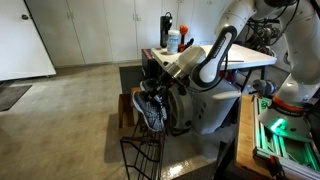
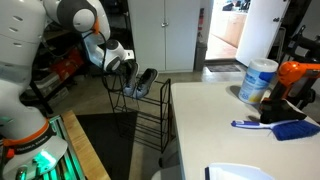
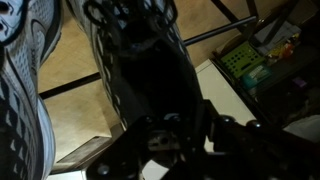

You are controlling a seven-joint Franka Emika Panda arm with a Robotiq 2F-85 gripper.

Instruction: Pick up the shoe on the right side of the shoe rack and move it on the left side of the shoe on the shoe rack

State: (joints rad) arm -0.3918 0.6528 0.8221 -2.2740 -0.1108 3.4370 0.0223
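Observation:
My gripper is shut on a dark shoe, which hangs toe-down from it just above the top of the black wire shoe rack. In the wrist view the held shoe fills the middle, with the gripper dark at the bottom. A second, grey mesh shoe lies close beside it at the left. In an exterior view the gripper holds the dark shoe next to the grey shoe on the rack's top tier.
A small brown wooden stool stands beside the rack. A white table carries a wipes tub, a blue brush and an orange tool. White cabinets line the back wall.

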